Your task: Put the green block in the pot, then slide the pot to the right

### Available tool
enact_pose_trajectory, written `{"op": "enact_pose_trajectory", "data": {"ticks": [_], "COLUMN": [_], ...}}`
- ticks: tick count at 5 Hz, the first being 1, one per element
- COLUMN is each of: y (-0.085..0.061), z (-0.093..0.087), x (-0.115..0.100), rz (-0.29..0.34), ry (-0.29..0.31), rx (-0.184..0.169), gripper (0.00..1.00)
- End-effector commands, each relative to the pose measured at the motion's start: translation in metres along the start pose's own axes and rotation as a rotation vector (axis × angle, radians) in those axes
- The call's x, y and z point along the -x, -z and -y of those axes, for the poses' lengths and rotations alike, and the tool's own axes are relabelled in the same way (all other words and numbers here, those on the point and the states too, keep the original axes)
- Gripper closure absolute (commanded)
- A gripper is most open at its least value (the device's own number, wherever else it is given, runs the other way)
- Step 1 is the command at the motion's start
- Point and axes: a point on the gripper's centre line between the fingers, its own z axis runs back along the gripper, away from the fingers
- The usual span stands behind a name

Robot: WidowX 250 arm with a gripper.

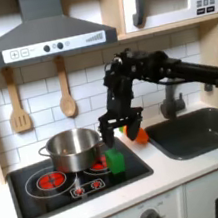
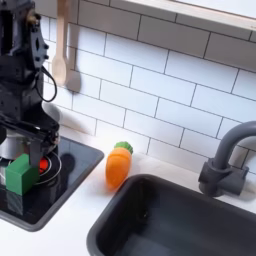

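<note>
The pot (image 1: 72, 148) sits on the hob's back burner, the claw (image 1: 110, 138) hangs open and empty just above the green block (image 1: 115, 160) at the hob's front; best move left and down, centre, then pinch squarely.

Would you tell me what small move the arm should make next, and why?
Probably move left and down, then close on the green block. It sits on the stovetop, not yet in the pot, and the gripper hangs just above it, seemingly open.
</note>
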Motion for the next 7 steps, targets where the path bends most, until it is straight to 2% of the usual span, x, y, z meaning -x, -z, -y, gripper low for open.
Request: {"op": "enact_pose_trajectory", "data": {"ticks": [1, 2, 3, 4, 7], "y": [0.017, 0.027, 0.034, 0.044, 0.070], "z": [-0.002, 0.002, 0.001, 0.000, 0.001], "x": [-0.010, -0.013, -0.014, -0.015, -0.017], "rz": [-0.017, -0.037, -0.052, -0.077, -0.138], "ry": [-0.001, 0.013, 0.016, 0.002, 0.030], "rx": [-0.003, 0.009, -0.001, 0.003, 0.019], "gripper": [0.00, 0.00, 0.00, 0.00, 0.00]}}
